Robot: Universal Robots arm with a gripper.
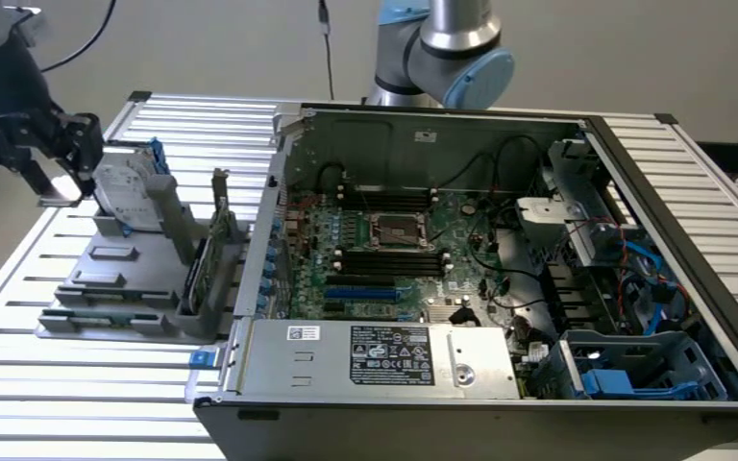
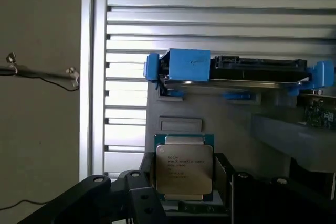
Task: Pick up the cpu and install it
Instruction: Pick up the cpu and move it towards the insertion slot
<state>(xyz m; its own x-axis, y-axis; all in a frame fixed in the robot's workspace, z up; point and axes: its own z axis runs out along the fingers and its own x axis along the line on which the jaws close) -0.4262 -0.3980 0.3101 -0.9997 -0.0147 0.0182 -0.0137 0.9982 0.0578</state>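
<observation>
Exterior view: my gripper hangs at ten o'clock, just beside the hard drive, with the open computer case toward three o'clock. Wrist view: my open fingers frame the cpu, silver top showing

Illegible print on the cpu
</observation>
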